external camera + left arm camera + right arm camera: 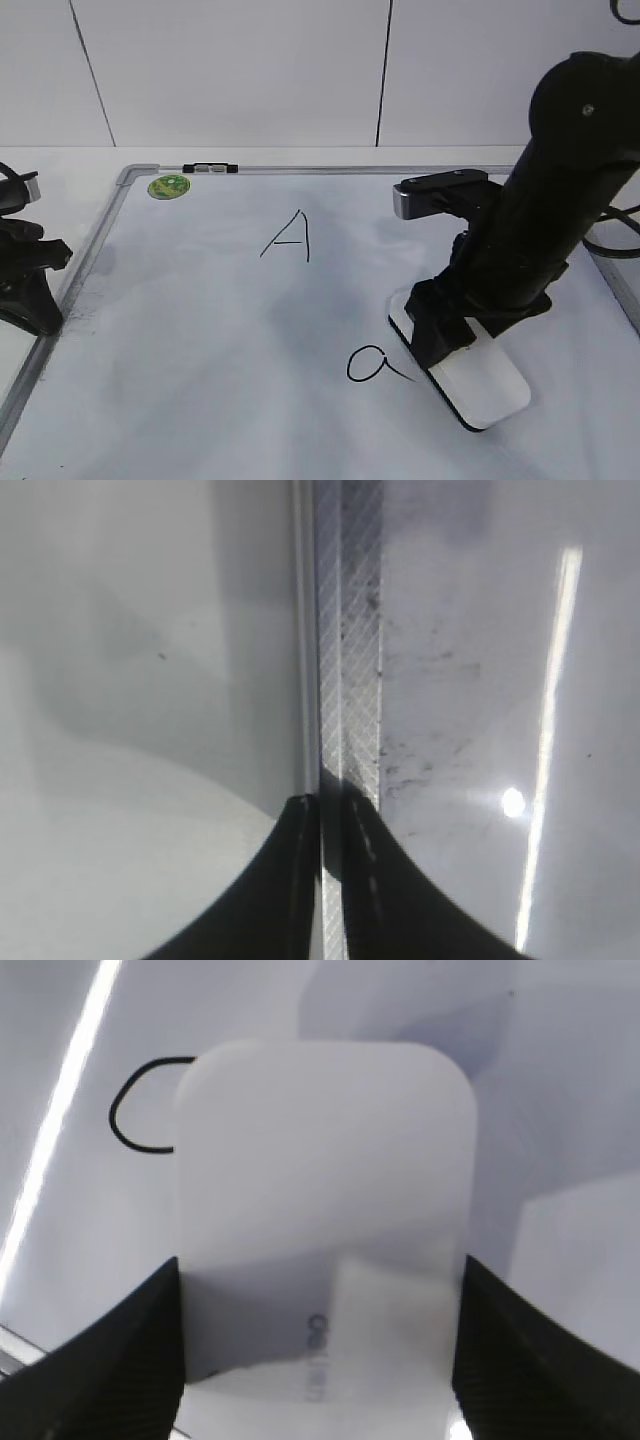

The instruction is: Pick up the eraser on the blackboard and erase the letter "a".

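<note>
The blackboard (200,380) spreads under both arms, its white face running from the grey frame beside the left pincer (40,300) across to the far side of the right pincer (445,345). The right arm (550,210) stands on the board as a thick black column, tilted, with its wrist camera jutting out toward the capital "A" (288,238), which is drawn well beyond the pincer, toward the board's far edge.

The right pincer (320,1360) is clamped on the eraser (325,1190): in the right wrist view a black finger (110,1360) presses each long side of the white block. The eraser (480,385) lies low on the board, its black felt edge showing along the bottom; whether it rests fully flat cannot be told. Part of it sticks out in front of the fingers.

The letter "a" (372,365) sits just beside the pincer, on its left side in the exterior view. In the wrist view the eraser's corner covers part of the letter "a" (140,1110), leaving only a curved loop visible.

The left pincer (330,880) rests at the board's frame (350,660), its fingers drawn close with only a thin slit between them, holding nothing.

A round green sticker (169,186) and a small clip (211,168) sit at the far corner, well away from both pincers.
</note>
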